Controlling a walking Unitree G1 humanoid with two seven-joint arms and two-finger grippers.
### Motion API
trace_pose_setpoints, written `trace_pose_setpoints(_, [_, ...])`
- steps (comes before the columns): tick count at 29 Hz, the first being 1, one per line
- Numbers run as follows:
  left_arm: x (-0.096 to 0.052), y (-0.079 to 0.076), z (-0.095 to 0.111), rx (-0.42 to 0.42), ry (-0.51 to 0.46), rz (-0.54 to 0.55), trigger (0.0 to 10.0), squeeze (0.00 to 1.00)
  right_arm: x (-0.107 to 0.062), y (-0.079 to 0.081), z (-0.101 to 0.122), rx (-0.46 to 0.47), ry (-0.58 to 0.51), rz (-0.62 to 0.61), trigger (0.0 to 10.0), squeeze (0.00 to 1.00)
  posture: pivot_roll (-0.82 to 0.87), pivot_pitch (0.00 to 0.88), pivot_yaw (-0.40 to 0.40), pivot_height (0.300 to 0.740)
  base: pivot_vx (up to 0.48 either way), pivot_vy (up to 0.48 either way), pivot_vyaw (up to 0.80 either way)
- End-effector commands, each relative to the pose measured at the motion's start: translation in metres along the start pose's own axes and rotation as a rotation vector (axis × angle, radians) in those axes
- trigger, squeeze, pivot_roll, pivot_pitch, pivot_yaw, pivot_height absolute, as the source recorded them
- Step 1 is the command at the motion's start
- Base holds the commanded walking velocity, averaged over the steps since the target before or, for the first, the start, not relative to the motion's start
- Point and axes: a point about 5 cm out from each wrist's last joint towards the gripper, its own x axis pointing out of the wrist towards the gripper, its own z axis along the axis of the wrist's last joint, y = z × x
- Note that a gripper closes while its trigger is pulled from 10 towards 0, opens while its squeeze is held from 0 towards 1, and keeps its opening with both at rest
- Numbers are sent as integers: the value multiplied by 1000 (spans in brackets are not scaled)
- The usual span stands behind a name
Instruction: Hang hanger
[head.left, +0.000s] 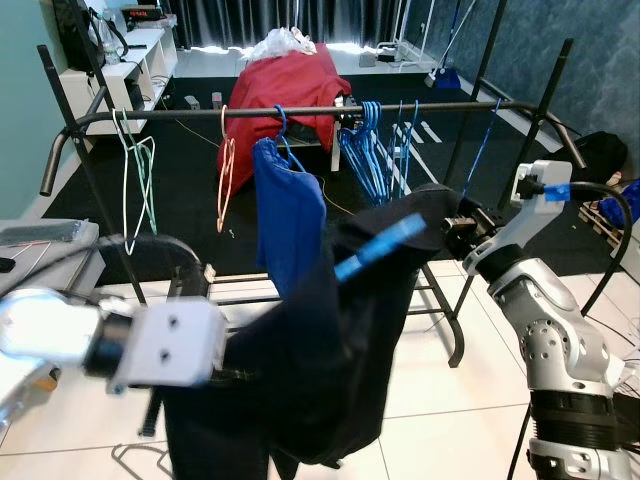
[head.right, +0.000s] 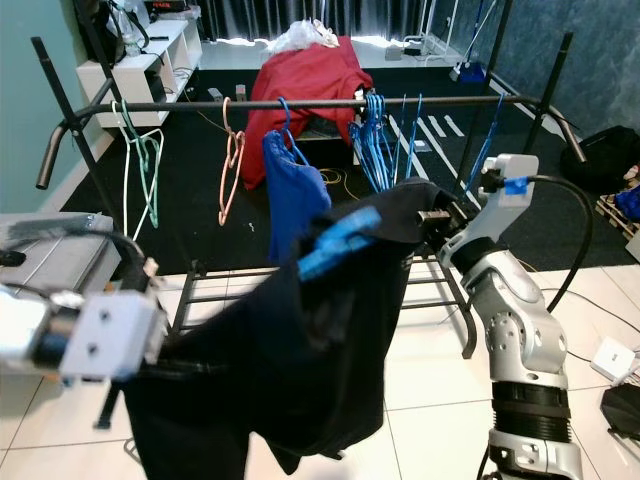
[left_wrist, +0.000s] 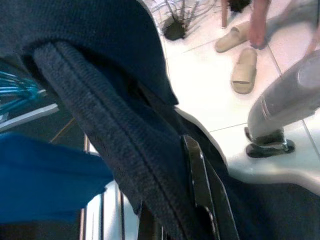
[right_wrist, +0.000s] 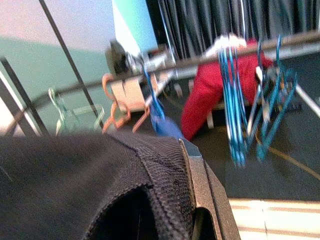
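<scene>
Two end effectors gripping dark garment (head.left: 330, 340) on blue hanger (head.left: 380, 248), left end effector (head.left: 235, 372) low, right end effector (head.left: 452, 228) below rail (head.left: 300, 111)

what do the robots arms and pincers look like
Both arms are silver metal with rounded jointed segments. The right arm has a ribbed black collar low down, a white wrist block with a blue tag, and a black cable looping off it. The left arm ends in a white block with two dark holes. Pincer fingers are black.
</scene>
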Motion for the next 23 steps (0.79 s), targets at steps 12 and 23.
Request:
trace_pose_setpoints(12, [-36,15,16,65,-79,94,10000,0,-4,-13,-14,28,94,-71,0,0,-14,0,-28,740,0,0,0])
trace_pose_setpoints(23, [-30,-21,-3,-51,-3,-123,10000,0,-6,-30,13,185,-49,-154,0,0,-9,0,-31,740,0,0,0])
